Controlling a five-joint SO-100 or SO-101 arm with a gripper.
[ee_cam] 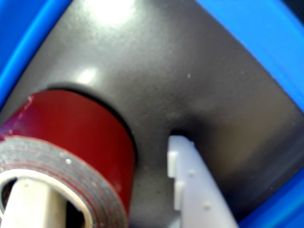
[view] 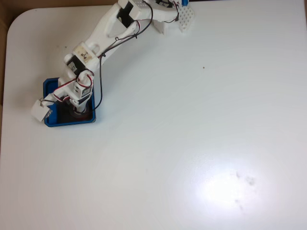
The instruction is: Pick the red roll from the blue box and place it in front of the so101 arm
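Observation:
The blue box [view: 71, 122] lies at the left of the white table in the fixed view, and the so101 arm [view: 103, 33] reaches down from the top edge into it. My gripper [view: 79, 110] is low inside the box. In the wrist view the red roll [ee_cam: 80, 137] stands on the box's black floor [ee_cam: 190, 71] at lower left. One white finger [ee_cam: 28, 206] is inside the roll's hole. The other finger [ee_cam: 194, 190] is outside its wall, with a dark gap between it and the red side. My gripper [ee_cam: 104, 166] is open astride the roll's wall.
A white perforated block [view: 187, 19] stands beside the arm's base at the top edge. The table's rounded left corner [view: 14, 24] borders a brown floor. Blue box walls [ee_cam: 256, 42] close in around the gripper. A bright glare patch [view: 225, 189] lies at lower right.

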